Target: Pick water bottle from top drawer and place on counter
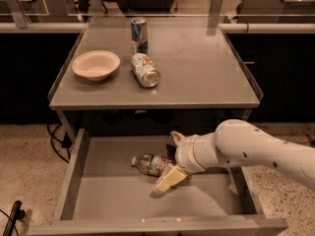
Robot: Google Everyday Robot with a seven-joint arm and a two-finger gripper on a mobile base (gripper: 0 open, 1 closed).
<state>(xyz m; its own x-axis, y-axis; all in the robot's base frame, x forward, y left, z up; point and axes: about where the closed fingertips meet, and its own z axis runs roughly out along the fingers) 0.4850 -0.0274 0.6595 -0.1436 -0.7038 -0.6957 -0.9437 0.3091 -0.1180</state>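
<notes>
The water bottle (149,163) lies on its side in the open top drawer (113,193), white cap pointing left. My gripper (167,160) is down in the drawer at the bottle's right end. It is open, with one fingertip (174,135) behind the bottle and the other (167,179) in front of it, so the bottle's base sits between them. The white arm (256,149) reaches in from the right. The counter (197,68) is the grey tabletop above the drawer.
On the counter stand a cream bowl (96,64) at the left, a blue-and-silver slim can (139,33) upright at the back, and a silver printed can (145,70) lying on its side. The counter's right half is bare. Cables (56,141) hang at the left of the drawer.
</notes>
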